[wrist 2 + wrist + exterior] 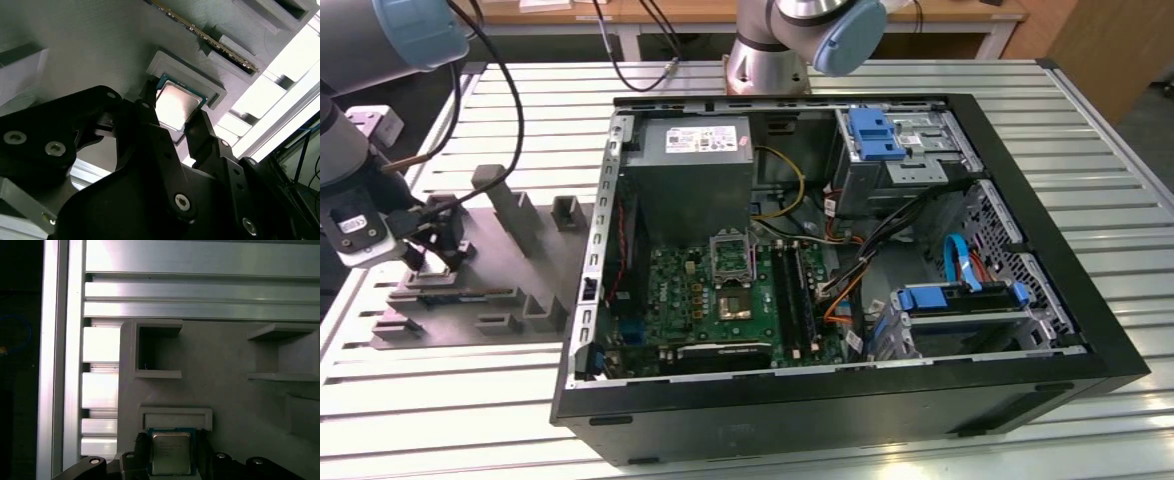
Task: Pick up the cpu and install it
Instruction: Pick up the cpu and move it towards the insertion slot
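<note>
The work stands at its first step: the grasp. In the exterior view the arm hangs over the grey moulded fixture (494, 290) on the bench (454, 400), at that view's left, well apart from the open computer case (1107, 350). In both wrist views the end effector (175, 120) straddles the cpu (175, 104), its two dark fingers (150, 112) set beside opposite edges of the chip but still part open, so I judge it merely poised around the cpu rather than closed on it. The cpu (171, 452) sits low on the fixture, just beside the raised lip of its nest (175, 417), and is not lifted clear. Inside the case, the socket frame (731, 255) on the green motherboard (680, 300) stands open. Everything after the grasp is left: lifting, carrying across and seating.
</note>
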Controlling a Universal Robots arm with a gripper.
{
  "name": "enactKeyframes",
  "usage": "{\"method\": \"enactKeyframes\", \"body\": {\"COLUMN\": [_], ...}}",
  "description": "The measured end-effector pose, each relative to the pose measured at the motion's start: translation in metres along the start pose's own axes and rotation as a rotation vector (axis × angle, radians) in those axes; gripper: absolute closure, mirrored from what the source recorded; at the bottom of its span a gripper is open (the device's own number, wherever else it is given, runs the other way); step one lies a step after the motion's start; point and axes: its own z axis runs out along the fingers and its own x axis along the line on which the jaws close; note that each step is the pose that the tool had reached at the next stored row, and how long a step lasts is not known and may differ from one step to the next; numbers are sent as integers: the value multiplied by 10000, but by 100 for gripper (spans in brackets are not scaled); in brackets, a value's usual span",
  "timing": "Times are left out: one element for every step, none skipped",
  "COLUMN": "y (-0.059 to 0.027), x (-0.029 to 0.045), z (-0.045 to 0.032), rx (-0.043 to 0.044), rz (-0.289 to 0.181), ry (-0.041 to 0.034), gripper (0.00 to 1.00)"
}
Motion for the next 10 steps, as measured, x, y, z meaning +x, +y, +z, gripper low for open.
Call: {"method": "enactKeyframes", "body": {"y": [0, 0, 0, 0, 0, 0, 0, 0, 1, 1], "x": [0, 0, 0, 0, 0, 0, 0, 0, 0, 0], "z": [-2, -3, -4, -5, -6, -6, -6, -6, -6, -6], "rx": [0, 0, -1, 0, -1, 0, -2, -3, -3, -3], "rz": [1, 0, 0, 0, 0, 0, 0, 0, 0, 0], "ry": [0, -1, -2, -2, -2, 0, -1, -1, -1, -1], "gripper": [51, 51, 51, 51, 51, 52, 52, 53, 53, 53]}}
